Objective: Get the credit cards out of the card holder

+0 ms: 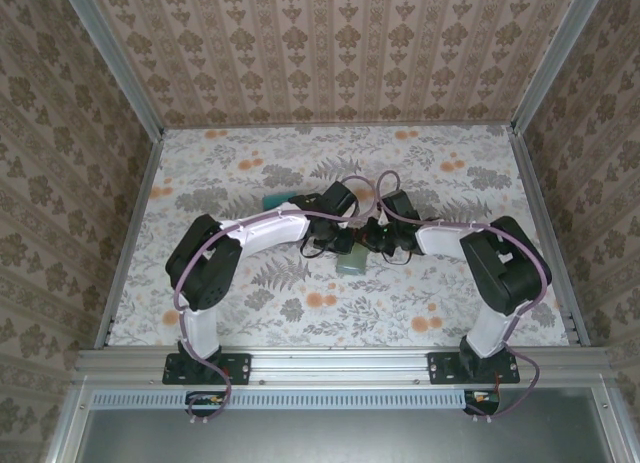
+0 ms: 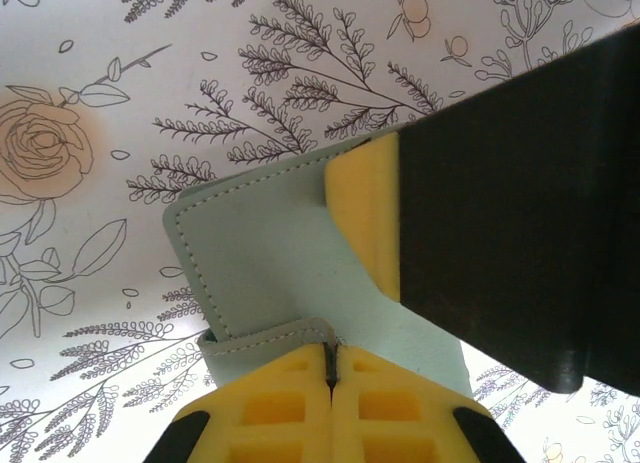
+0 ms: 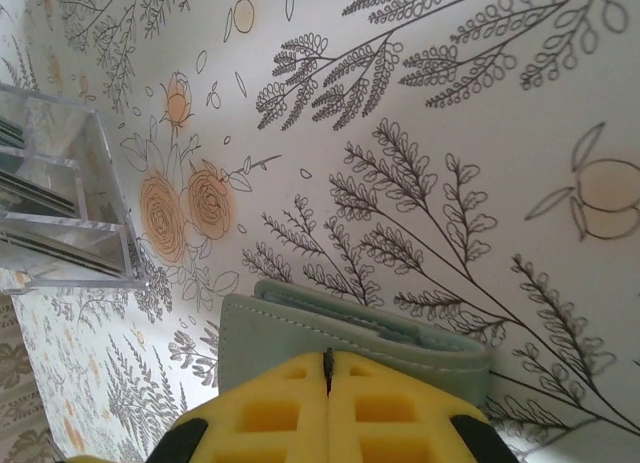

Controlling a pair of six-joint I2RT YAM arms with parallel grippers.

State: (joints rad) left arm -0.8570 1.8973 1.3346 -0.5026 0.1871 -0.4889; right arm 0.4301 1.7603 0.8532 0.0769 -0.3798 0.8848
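Card holder [image 2: 262, 251] edge in left claw [image 2: 328, 355]

The top camera looks down from far above the holder [image 1: 352, 262]. Both wrist cameras sit close beside it, over their fingers [image 2: 270, 408], sharing it.

No writing, brand, number or sign can be read in any view; the card holder [image 2: 270, 243] shows a plain grey-green face with a stitched edge; the worktop [image 2: 100, 83] carries a print of drawn flowers and leaves, not lettering.
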